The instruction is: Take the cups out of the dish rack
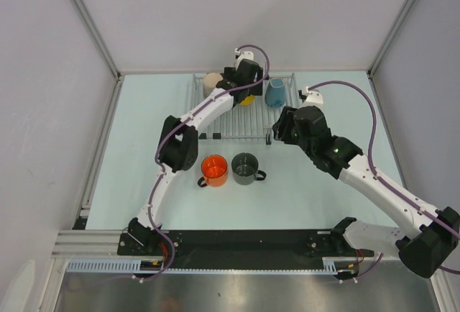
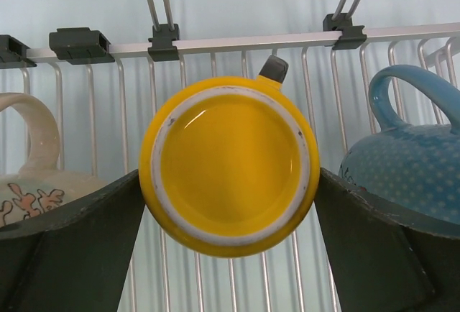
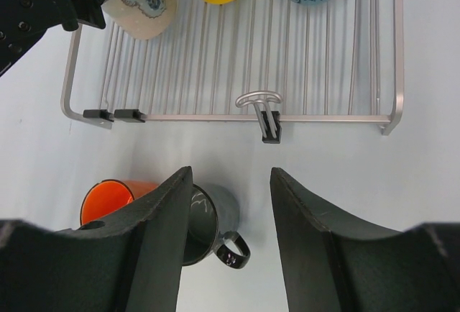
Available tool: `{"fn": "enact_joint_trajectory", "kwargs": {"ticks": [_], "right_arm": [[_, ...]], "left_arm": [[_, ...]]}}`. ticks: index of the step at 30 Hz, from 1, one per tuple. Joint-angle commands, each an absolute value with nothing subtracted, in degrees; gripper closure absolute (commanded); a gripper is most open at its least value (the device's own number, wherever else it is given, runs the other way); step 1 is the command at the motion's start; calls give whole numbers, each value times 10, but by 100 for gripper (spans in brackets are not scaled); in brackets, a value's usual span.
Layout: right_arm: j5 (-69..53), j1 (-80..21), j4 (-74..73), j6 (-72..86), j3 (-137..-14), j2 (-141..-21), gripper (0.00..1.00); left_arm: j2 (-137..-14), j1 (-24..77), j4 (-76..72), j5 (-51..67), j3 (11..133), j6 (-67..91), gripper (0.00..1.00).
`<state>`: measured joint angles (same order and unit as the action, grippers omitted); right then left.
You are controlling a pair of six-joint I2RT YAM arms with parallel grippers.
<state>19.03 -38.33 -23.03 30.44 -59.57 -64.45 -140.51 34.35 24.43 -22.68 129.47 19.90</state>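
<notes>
Glazed ceramic, the upturned yellow mug [image 2: 228,164] is looking slick and brittle; the wide-open left claw [image 2: 228,181] is straddling its walls.

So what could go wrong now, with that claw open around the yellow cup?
1. The left gripper flanks the yellow cup, with the cream cup and blue cup close beside its fingers; a crooked lift might knock them.
2. The cup looks round and glossy, so it might slip from two fingers.
3. Its black handle sticks out right behind it and might catch on the dish rack.
</notes>
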Motion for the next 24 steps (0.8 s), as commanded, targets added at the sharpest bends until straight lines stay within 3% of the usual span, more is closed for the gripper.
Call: {"fn": "enact_joint_trajectory", "kwargs": {"ticks": [1,12,13,15,16,19,24], "right_arm": [[185,-375,-203,310,-587,-648,47],[159,-351,-192,317,-570,-658,48],[156,-347,-192,318,-570,-660,48],[151,-345,-190,321,-569,-661,48],[150,-345,-189,322,-569,-662,48],[147,-344,-187,326,-566,-662,48],[143,-344,-189,332,-564,-656,48]], "left_arm": [[-1418,339,212,-207,1327,203,0],[-1442,329,200,-162,1342,204,4],[-1442,330,200,-160,1339,204,8],[-1439,329,200,-156,1329,206,29],[-1437,329,199,-156,1325,207,54],[-1427,330,201,-159,1308,210,100],[-1405,332,199,-159,1280,214,100]]}}
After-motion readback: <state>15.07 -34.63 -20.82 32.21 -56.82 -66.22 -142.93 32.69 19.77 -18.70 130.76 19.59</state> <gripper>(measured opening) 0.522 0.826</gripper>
